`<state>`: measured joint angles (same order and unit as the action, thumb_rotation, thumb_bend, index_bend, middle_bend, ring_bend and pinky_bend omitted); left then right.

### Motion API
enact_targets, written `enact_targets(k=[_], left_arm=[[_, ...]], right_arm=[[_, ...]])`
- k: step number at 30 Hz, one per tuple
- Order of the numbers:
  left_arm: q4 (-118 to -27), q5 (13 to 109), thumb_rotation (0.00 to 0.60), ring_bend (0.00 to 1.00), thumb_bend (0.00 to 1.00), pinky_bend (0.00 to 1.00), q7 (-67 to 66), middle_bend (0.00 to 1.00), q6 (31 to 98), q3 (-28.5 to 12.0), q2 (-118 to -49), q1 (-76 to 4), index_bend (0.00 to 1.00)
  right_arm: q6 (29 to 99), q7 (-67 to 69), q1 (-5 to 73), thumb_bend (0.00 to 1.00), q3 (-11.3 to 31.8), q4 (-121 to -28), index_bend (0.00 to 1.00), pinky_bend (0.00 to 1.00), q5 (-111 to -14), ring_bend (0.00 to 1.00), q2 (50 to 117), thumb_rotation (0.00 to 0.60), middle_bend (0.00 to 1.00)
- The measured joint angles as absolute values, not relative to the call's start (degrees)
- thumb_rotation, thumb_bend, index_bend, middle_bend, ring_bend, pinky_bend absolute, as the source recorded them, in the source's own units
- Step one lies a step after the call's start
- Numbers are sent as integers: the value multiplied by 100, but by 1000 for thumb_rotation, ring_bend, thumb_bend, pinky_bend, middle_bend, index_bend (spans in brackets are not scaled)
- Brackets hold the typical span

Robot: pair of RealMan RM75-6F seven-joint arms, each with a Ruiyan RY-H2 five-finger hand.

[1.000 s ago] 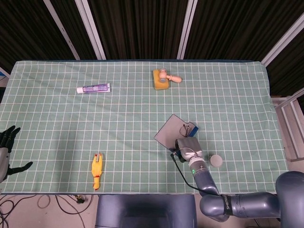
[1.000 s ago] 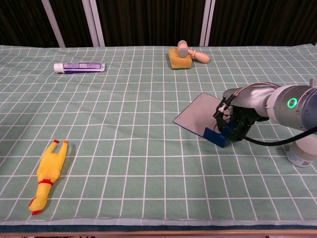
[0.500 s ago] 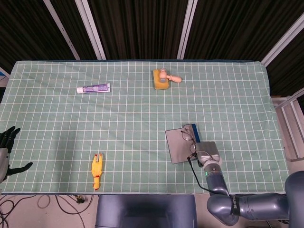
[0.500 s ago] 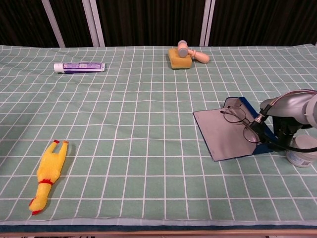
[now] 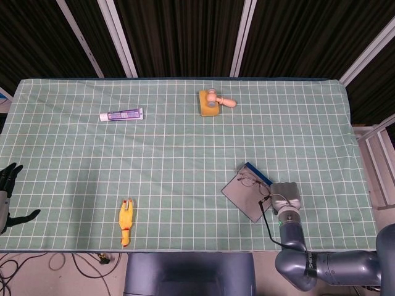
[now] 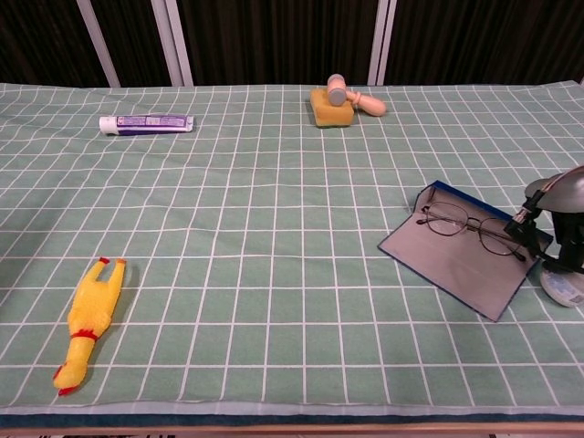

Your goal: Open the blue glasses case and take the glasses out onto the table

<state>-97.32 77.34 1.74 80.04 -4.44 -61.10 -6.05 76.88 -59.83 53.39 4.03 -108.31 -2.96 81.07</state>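
The blue glasses case lies open and flat on the green checked cloth at the right front, grey lining up. The thin-framed glasses rest on its grey lining. My right hand is at the case's right corner, with dark fingers against the end of the glasses. What they grip is hidden. My left hand hangs off the table's left front edge with fingers spread and nothing in it.
A white jar stands just right of the case under my right wrist. A toothpaste tube lies at the back left, a yellow sponge with a wooden mallet at the back middle, and a yellow rubber chicken at the front left.
My right hand has drawn back to the right, and the open case and glasses slid and turned with it. The glasses are now uncovered. The left hand has not moved.
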Motion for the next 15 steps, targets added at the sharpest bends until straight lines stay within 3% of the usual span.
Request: enact_targets(k=[15], left_arm=[[-9731, 7735, 600, 0, 0, 0, 168, 0, 8017, -450, -6114, -600, 0]], right_arm=[[7358, -6030, 5239, 448, 650, -10055, 421, 914, 116, 1000, 8161, 600, 924]])
